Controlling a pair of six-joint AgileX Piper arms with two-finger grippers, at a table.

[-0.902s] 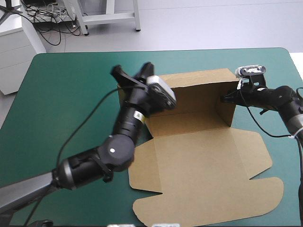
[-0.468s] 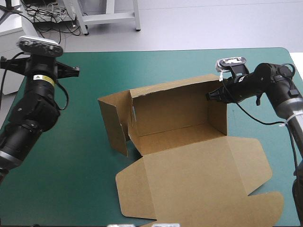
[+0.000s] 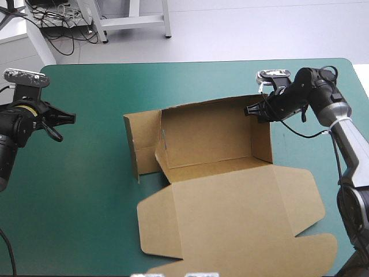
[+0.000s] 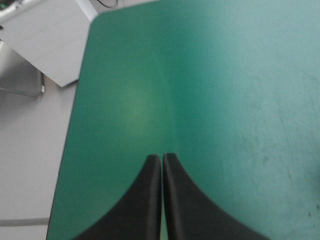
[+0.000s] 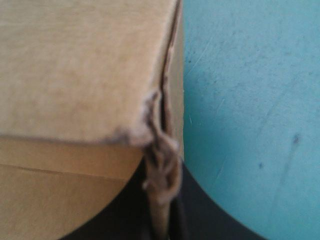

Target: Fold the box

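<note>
The brown box (image 3: 219,144) sits mid-table with its back and right walls raised, its left flap (image 3: 141,144) swung outward, and its lid (image 3: 236,213) flat toward the near edge. My right gripper (image 3: 249,109) is at the box's far right corner, shut on the wall's top edge. In the right wrist view the frayed board edge (image 5: 162,165) runs between the black fingers. My left gripper (image 3: 68,118) hovers over the table's left side, far from the box, shut on nothing. The left wrist view shows its fingers (image 4: 145,200) meeting over bare teal-green cover.
The table's left edge (image 4: 75,125) and far left corner lie just ahead of the left gripper, with grey floor and a pale cabinet (image 4: 45,40) beyond. Bare cover (image 3: 86,190) lies left of the box.
The left arm has pulled away from the box's left wall to the table's left side. The left flap fell outward. The right gripper shifted the box slightly leftward while holding its corner.
</note>
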